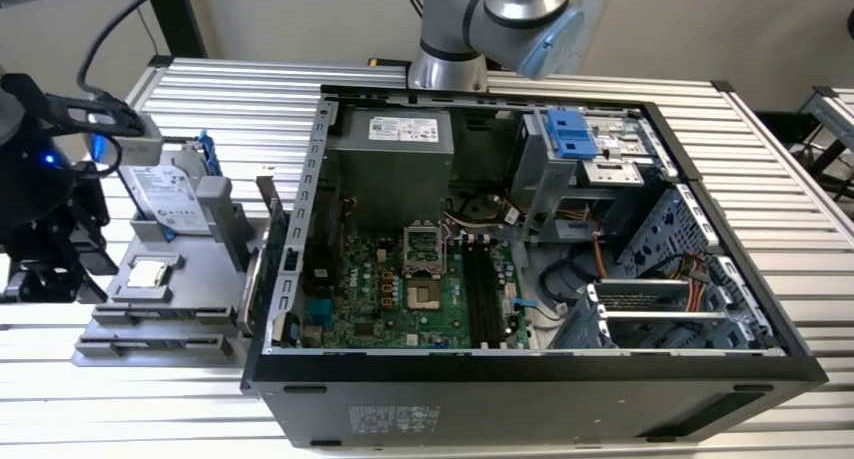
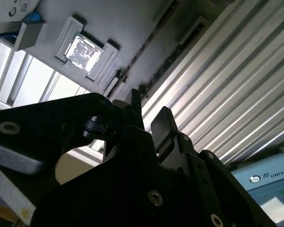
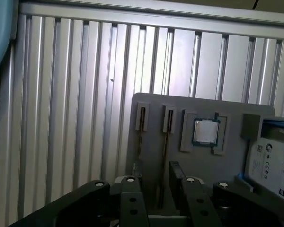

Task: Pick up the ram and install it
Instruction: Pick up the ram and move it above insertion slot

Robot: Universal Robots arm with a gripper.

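Observation:
In the first wrist view, the ram (image 3: 164,158) is a thin dark stick seen edge-on, standing in a long slot of the grey holder tray (image 3: 203,163). My gripper (image 3: 157,168) hovers above that slot, open, one black finger on each side of the stick's line and apart from it. In the second wrist view the gripper (image 2: 149,111) again has a gap between its fingers (image 2: 164,122). In the exterior view the gripper (image 1: 54,264) is a dark mass at the far left, over the tray (image 1: 160,324).
On the tray lie a square silver CPU (image 1: 147,272) and a hard drive in a blue bracket (image 1: 174,194). The open computer case (image 1: 534,364) stands at the exterior view's right of the tray, with the motherboard's long memory slots (image 1: 483,289) visible. Ribbed aluminium table (image 1: 441,434) all round.

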